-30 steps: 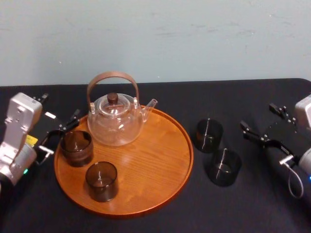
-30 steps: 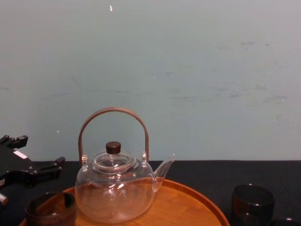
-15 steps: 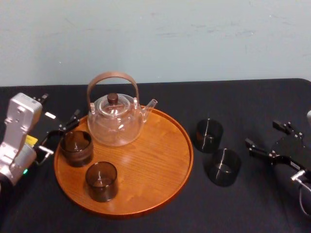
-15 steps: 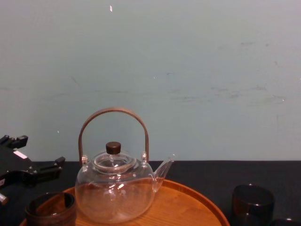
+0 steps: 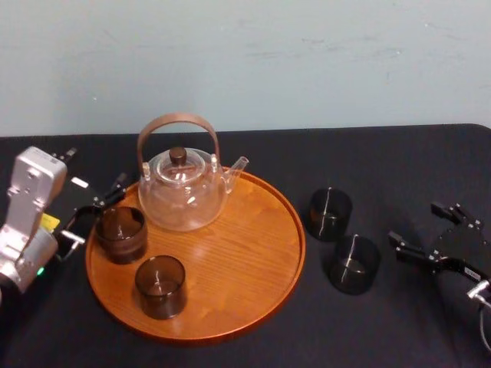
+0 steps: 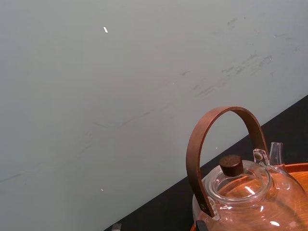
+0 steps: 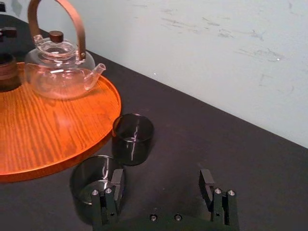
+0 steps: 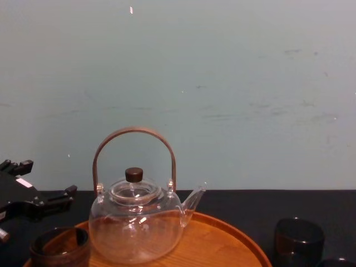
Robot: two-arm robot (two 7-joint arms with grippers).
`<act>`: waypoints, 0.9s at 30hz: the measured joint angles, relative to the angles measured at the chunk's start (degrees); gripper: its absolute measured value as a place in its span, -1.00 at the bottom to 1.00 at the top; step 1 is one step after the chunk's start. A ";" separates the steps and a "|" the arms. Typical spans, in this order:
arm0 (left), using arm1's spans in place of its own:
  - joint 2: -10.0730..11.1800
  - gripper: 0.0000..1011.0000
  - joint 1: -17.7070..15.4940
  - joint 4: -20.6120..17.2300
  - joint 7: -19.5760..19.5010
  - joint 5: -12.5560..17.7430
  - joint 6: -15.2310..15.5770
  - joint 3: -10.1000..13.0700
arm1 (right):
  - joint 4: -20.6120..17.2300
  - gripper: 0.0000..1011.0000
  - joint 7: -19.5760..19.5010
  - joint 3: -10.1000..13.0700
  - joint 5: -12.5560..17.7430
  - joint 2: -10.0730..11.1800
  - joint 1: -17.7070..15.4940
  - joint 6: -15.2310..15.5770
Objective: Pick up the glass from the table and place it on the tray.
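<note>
Right gripper (image 5: 415,225), jaws spread wide, sits at the frame's right edge over the black cloth-covered table (image 5: 383,153). The round orange-brown wooden tray (image 5: 245,261) lies centre-left, carrying a clear glass teapot (image 5: 182,195). A dark smoky glass (image 5: 354,264) stands on the cloth between tray and right gripper. Left gripper (image 5: 93,215), also spread, waits by the tray's left rim.

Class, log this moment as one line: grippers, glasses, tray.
right gripper: jaws open, short of nearer table glass | left gripper: jaws open, at tray left rim | farther table glass: on table, untouched
</note>
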 joint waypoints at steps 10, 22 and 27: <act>0.00 0.98 0.00 0.00 0.00 0.00 0.00 0.00 | -1.78 0.98 2.84 1.17 -0.02 0.72 -1.99 0.88; 0.00 0.98 0.00 0.00 0.00 0.00 0.00 0.00 | -2.60 0.98 6.03 1.27 -1.49 1.14 -2.55 2.65; 0.00 0.98 0.00 0.00 0.00 0.00 0.00 0.00 | -2.79 0.98 7.21 1.00 -2.25 1.07 -2.30 4.24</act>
